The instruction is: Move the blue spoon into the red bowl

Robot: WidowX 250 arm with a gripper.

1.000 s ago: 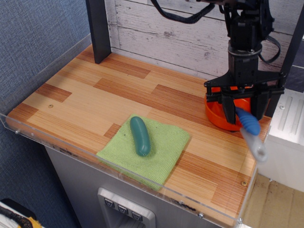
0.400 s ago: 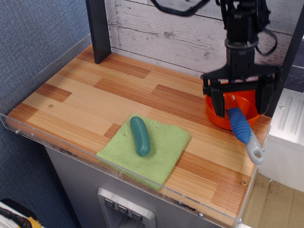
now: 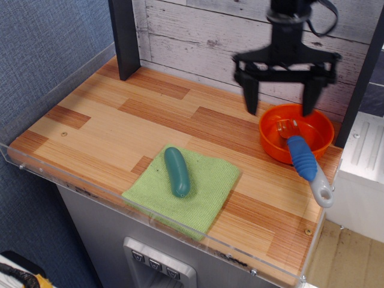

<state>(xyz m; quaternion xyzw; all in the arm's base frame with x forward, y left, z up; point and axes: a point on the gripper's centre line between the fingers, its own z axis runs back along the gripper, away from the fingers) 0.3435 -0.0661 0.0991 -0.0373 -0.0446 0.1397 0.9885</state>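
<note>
Near the front edge of the wood-patterned counter, roughly midway along it, a square light-green woven cloth lies flat, and a smooth teal-green oblong object rests on the cloth's left half, pointing toward the back. At the back edge, left of centre, a dark upright post stands on the counter against the whitewashed plank wall. Farther right, the black end effector hangs in the air above the counter near the back edge, its two fingers spread wide and gripping nothing; one fingertip sits left of the bowl, the other over the bowl's rear rim. In the back right corner sits the round, shallow orange-red plastic bowl. The fork with the thick ribbed bright-blue handle leans on the bowl's front rim: its head lies inside the bowl, while the handle and its pale grey looped end stick out toward the counter's right edge.
</note>
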